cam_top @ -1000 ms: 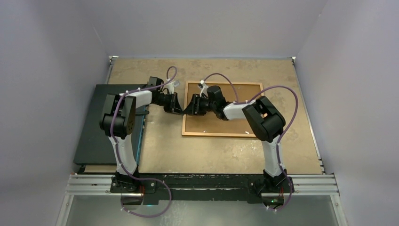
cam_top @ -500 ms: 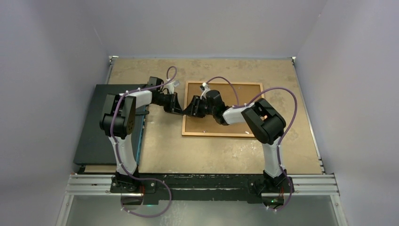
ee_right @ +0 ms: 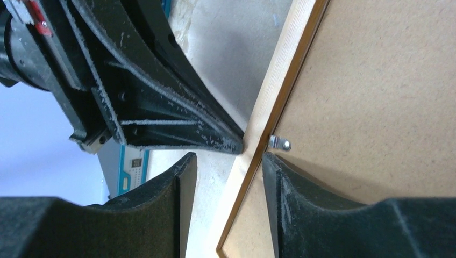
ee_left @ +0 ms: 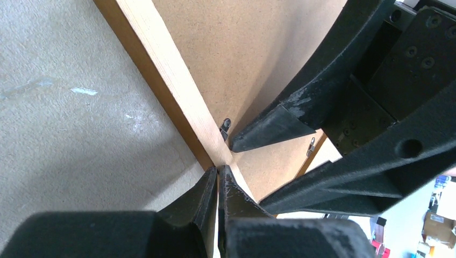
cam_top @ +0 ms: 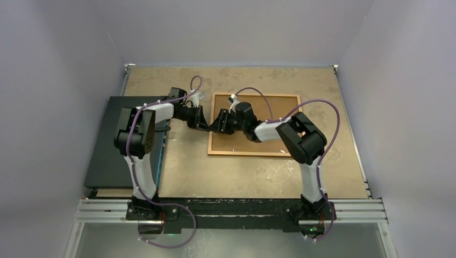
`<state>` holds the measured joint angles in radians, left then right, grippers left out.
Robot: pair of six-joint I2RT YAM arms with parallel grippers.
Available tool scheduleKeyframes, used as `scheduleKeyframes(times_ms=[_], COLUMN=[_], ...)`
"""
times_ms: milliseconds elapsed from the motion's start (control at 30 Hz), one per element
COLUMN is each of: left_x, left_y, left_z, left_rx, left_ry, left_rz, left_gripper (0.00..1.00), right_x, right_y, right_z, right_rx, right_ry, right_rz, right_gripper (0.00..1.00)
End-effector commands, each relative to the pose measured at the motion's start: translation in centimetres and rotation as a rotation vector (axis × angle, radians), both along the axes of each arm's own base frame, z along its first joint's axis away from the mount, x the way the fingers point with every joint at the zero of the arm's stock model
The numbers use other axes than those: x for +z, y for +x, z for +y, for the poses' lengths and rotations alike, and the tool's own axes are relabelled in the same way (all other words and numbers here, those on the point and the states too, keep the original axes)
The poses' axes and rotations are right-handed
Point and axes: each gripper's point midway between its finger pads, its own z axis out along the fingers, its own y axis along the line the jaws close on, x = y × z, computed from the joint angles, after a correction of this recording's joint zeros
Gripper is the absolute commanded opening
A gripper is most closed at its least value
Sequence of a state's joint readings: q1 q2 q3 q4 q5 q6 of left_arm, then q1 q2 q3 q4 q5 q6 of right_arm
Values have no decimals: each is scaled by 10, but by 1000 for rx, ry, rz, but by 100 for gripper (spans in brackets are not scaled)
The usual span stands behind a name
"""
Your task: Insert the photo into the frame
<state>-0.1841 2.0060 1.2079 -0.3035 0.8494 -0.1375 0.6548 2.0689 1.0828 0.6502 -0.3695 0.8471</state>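
Observation:
The frame (cam_top: 242, 153) lies face down on the table with a brown backing board (cam_top: 231, 144) filling it. The photo is hidden. My left gripper (cam_top: 207, 127) is shut, and its tips (ee_left: 219, 169) touch the outer side of the frame's left rail (ee_left: 161, 70). My right gripper (cam_top: 214, 127) stands open astride that same rail (ee_right: 279, 64). One finger (ee_right: 180, 183) is outside over the table. The other rests on the backing board (ee_right: 376, 97) just below a small metal clip (ee_right: 279, 143). Nothing is clamped between the right gripper's (ee_right: 228, 158) fingers.
A dark flat box (cam_top: 115, 140) lies at the left under the left arm. Grey walls close in the table on three sides. Bare tabletop runs in front of and to the right of the frame. A second clip (ee_left: 311, 146) sits on the frame's adjoining rail.
The right arm's wrist and elbow have shifted slightly towards the near side. Both grippers stay at the frame's left rail, and the frame has not moved.

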Motion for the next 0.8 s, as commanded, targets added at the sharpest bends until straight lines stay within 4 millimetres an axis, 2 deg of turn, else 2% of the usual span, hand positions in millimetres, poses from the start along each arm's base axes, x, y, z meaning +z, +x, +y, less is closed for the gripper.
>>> scheduleKeyframes(times_ms=[0,67,167,233,300,400,500,633,767], left_x=[13,20,26,30,30,22,7,-13,-18], left_y=[10,13,15,15,12,5,-8,-28,-40], left_z=[9,16,29,35,40,44,43,40,34], left_rx=[-19,-25,-54,-69,-82,-118,-176,-250,-309], left_ry=[40,47,74,100,133,185,255,338,386], left_rz=[-75,-91,-113,-139,-161,-187,-206,-216,-253], left_gripper=[0,0,0,0,5,13,14,14,13], right_x=[48,73,95,101,100,91,83,75,62], right_y=[0,14,43,62,83,101,106,108,112], right_z=[-14,-34,-83,-125,-181,-268,-334,-395,-431], right_rx=[33,-8,-136,-264,-442,-735,-940,-1103,-1176], right_ry=[27,16,-35,-86,-159,-283,-370,-449,-492], right_rz=[-37,-86,-126,-130,-115,-70,-21,27,74], right_gripper=[54,59,71,87,98,99,99,99,99])
